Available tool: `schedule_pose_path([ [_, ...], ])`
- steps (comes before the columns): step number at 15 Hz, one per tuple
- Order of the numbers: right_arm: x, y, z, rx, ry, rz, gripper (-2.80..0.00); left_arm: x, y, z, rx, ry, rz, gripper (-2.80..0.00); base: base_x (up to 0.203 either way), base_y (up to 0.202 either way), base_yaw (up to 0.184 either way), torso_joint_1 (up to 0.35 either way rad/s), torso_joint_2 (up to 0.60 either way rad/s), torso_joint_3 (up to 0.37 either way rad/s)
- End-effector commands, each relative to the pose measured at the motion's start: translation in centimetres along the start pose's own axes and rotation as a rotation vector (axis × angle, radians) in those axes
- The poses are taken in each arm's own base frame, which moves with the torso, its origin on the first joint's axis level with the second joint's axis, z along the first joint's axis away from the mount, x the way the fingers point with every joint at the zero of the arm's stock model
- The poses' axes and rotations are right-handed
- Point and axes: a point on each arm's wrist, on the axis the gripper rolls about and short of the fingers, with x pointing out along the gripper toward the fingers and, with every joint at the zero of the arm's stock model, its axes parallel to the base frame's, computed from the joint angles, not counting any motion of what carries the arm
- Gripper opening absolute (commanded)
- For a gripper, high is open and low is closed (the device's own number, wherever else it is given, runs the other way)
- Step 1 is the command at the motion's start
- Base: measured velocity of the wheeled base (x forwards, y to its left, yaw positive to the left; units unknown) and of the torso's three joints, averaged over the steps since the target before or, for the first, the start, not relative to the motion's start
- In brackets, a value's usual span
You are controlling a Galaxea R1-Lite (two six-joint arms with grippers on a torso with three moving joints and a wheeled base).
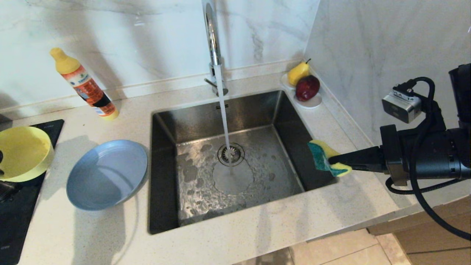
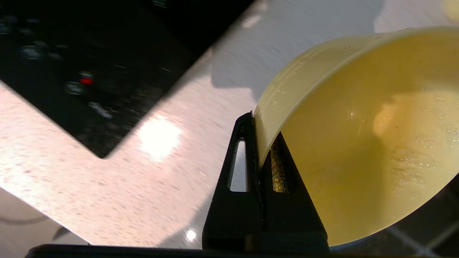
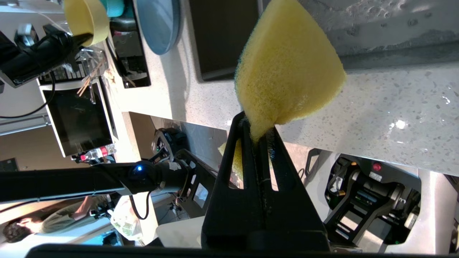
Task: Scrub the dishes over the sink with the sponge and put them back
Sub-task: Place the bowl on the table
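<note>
Your left gripper (image 2: pixel 261 157) clenched the yellow-green bowl (image 2: pixel 358 143) by its rim beside the sink (image 1: pixel 228 162), your right gripper (image 3: pixel 259 134) pinched the sponge (image 3: pixel 287 71); you'd best have lowered the bowl level onto the counter (image 1: pixel 257 228).

The right arm (image 1: pixel 423 162) is matte black with looping black cables, a grey camera box, and slotted black fingers (image 3: pixel 236 168).

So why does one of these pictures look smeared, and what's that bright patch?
Left wrist view: the countertop is streaked with motion blur and bears a white glare spot, while the yellow-green bowl stays sharp. Head view: the grey-blue plate casts a soft shadow.
</note>
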Motion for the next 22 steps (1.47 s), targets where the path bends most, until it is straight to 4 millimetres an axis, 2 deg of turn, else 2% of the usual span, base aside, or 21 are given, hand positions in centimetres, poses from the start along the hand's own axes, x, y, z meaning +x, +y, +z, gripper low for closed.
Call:
schedule_pose_path([
  [1,0.5,-0.5,0.3,0.016,0.007,-0.013,-2.8,2.5,2.5,1.3,-0.08,0.031,0.087,-2.8,0.0,0.0,0.0,0.0,0.0,0.0],
  [6,0.8,-0.8,0.4,0.015,0.003,-0.011,-2.8,5.3,7.1,3.5,-0.21,0.068,0.163,-2.8,0.0,0.0,0.0,0.0,0.0,0.0],
  [14,0.4,-0.5,0.3,0.009,-0.006,-0.004,-2.8,8.6,11.8,4.3,-0.307,0.119,0.277,-2.8,0.0,0.0,0.0,0.0,0.0,0.0],
  [22,0.0,-0.2,0.3,0.005,-0.014,0.002,-2.8,11.6,14.2,4.0,-0.343,0.174,0.322,-2.8,0.0,0.0,0.0,0.0,0.0,0.0],
])
